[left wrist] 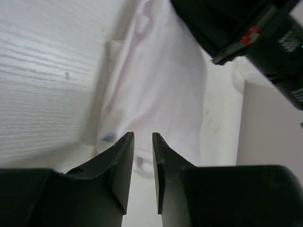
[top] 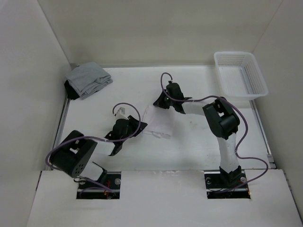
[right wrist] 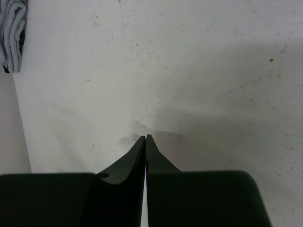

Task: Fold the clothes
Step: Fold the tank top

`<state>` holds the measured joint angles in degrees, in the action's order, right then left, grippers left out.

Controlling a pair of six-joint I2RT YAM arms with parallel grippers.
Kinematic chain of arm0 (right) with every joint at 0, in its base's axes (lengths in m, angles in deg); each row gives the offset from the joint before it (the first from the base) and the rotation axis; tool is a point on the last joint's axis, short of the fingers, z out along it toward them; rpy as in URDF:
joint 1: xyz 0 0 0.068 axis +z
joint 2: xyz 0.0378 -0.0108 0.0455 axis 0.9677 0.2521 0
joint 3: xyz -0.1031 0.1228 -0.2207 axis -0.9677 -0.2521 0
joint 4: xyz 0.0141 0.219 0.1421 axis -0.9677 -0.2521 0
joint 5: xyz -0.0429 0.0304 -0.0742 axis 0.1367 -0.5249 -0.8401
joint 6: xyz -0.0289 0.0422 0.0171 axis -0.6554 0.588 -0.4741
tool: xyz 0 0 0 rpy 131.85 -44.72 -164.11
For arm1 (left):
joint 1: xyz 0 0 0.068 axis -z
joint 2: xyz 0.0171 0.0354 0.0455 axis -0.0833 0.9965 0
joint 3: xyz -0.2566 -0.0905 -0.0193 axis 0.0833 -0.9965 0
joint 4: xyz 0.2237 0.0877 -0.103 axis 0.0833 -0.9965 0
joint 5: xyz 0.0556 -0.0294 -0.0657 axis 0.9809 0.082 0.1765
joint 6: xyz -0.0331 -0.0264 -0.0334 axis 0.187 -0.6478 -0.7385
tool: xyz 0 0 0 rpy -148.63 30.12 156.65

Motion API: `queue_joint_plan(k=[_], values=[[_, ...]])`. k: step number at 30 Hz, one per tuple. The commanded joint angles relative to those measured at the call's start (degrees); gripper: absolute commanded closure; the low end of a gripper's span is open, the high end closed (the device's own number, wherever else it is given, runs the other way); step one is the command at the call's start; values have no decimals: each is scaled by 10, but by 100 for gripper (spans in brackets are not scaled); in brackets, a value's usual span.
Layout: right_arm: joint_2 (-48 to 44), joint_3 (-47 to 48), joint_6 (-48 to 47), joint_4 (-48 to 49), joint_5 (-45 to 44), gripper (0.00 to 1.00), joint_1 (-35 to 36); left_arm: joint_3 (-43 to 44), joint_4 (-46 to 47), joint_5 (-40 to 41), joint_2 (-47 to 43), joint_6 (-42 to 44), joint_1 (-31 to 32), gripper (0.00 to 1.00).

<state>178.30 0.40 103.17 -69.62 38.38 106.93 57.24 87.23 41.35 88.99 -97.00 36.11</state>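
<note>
The clothes are a white garment lying partly folded and rumpled near the middle of the table. My left gripper sits at its left edge, pointing at it. In the left wrist view the garment lies just beyond my left gripper, whose jaws stand a little apart with nothing between them. My right gripper hovers by the garment's far right corner and shows as a dark body in that same view. In the right wrist view my right gripper is shut over bare tabletop, and no cloth shows in it.
A grey cloth bundle with a dark edge lies at the far left corner, also seen as a grey bundle in the right wrist view. A white lattice basket stands at the far right. White walls close in the table.
</note>
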Motion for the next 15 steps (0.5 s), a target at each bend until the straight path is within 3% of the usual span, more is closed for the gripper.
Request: queue_joint_plan(k=[1,5,8,15], values=[[-24,24,14,52,5,95,-5,5,-16,29,-91,30,6,77],[-95,5,5,73,9,90,-9,51,-102,102,-175,98,9,72],[-160,-38,-3,99,10,80,-10,91,-157,140,-215,151,19,68],[-346,-252,-35,174,-15,53,-26,129,-299,183,-255,238,29,61]])
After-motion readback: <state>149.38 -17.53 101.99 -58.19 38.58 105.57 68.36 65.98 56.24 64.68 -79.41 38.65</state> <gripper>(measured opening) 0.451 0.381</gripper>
